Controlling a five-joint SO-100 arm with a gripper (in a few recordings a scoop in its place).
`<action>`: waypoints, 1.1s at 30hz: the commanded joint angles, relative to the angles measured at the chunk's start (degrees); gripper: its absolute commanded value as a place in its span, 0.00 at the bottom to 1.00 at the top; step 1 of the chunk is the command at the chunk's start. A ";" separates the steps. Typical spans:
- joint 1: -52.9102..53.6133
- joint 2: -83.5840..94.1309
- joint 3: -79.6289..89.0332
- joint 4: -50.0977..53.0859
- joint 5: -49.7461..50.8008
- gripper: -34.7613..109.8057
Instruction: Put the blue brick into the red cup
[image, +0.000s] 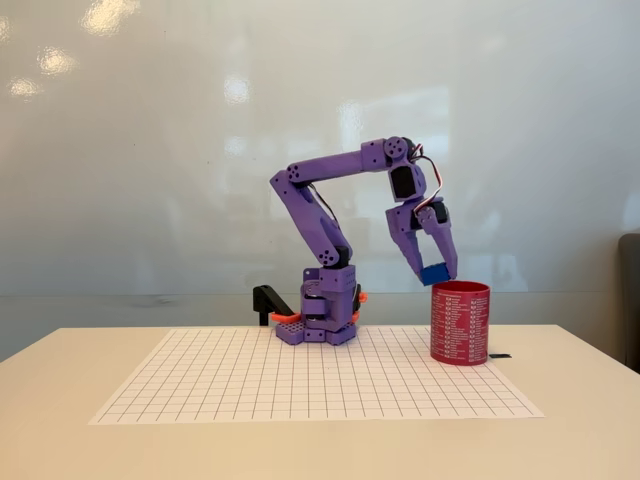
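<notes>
1. Gripper (436, 268) is clamped on the blue brick (435, 272); the brick sits between the fingertips, clear of the table, carried in the air.
2. The brick hangs just above the red cup (460, 323), over the left part of the rim in the fixed view. It looks apart from the rim, but the gap is small and I can't rule out a light touch.
3. The purple arm (335, 190) is folded up and over, wrist pitched down. That makes sense: the cup is taller than the brick, so the load has to come in from above the rim, not from the side.
4. The cup stands upright at the right edge of the grid mat (300, 385), well out from the base (325, 310), so the arm reaches out to it and the elbow is high.
5. Judgement: transport is nearly done, release is not. The brick looks off-centre toward the near-left wall, so the next move probably needs a small shift right before opening.
6. Risk: dropping now could clip the rim and bounce the brick out or nudge the cup.
</notes>
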 joint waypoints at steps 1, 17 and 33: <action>-0.44 1.23 -2.46 -0.18 1.93 0.23; -10.20 -5.80 -6.50 -4.57 3.69 0.23; -6.59 -7.21 -8.35 -4.13 4.92 0.58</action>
